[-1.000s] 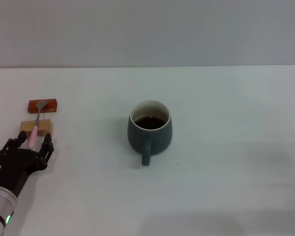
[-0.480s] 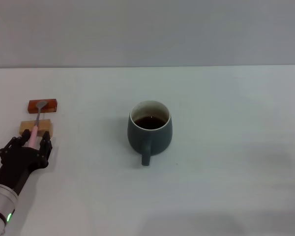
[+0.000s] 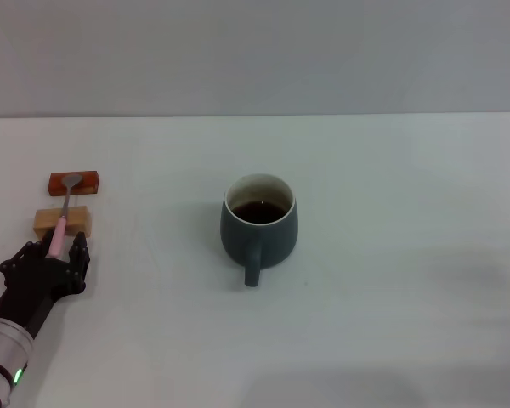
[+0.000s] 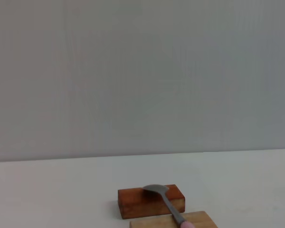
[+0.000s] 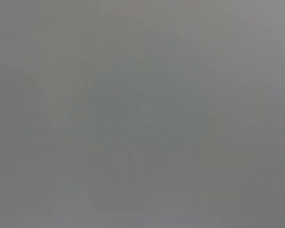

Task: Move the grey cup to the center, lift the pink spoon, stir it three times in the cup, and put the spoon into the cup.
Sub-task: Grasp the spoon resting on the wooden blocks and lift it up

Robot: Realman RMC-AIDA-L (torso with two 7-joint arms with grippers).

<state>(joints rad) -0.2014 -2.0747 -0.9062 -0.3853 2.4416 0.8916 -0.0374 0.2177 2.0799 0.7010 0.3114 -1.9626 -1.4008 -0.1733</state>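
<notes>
We see the spoon [image 3: 63, 212] on the left of the bench [image 3: 391, 297], resting across two small blocks: its metal bowl lies on the red-brown block [image 3: 74, 182] and its pink handle crosses the tan block [image 3: 61, 223] and sticks out toward the robot. We judge it light, stiff and thin, with a smooth handle that could slip or tip off the blocks if pushed from one side. The free pink end, raised from the bench, looks like the best place to hold it.

The left gripper [image 3: 56, 252] is at this end, fingers on both sides of the handle; we cannot tell if they already press it. The right gripper is not in view.

The cup [image 3: 258, 224] stands near the middle, well apart from the spoon, with dark liquid inside and its handle toward the robot. It seems heavy and fragile.

The head view shows the cup and the gripper; the left wrist view shows only the blocks and the spoon bowl from low. The right wrist view shows plain grey.
</notes>
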